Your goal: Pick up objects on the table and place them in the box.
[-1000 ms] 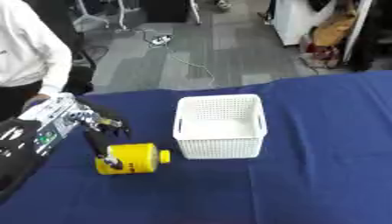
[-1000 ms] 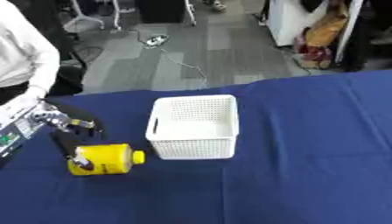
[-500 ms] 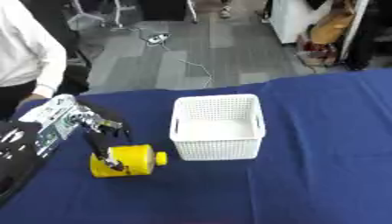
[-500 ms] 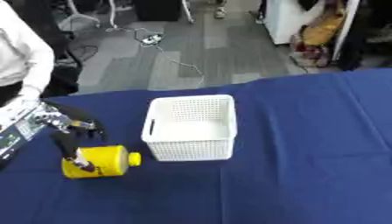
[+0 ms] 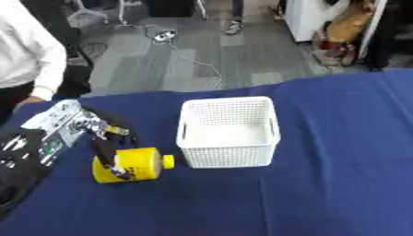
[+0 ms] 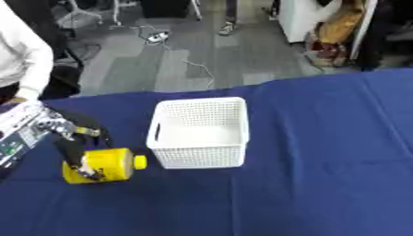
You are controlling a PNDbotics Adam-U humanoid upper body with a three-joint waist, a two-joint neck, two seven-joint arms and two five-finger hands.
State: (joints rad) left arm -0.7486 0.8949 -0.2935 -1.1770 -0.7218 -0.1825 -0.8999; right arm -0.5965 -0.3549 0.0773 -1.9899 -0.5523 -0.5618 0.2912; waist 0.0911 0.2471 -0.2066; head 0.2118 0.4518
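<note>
A yellow bottle (image 5: 133, 164) lies on its side on the blue table (image 5: 322, 184), its cap pointing right toward the white basket (image 5: 228, 131). My left hand (image 5: 98, 136) reaches in from the left, its black fingers (image 5: 106, 159) curled down over the bottle's left part. The basket stands just right of the bottle and I see nothing inside it. My right hand shows in neither view.
A person in a white top (image 5: 28, 53) stands at the table's far left edge. Beyond the table lies grey floor with cables (image 5: 165, 37). The blue cloth stretches bare to the right of the basket.
My left hand's fingers have moved further down around the yellow bottle. The whole picture has shifted a little, so the camera moved.
</note>
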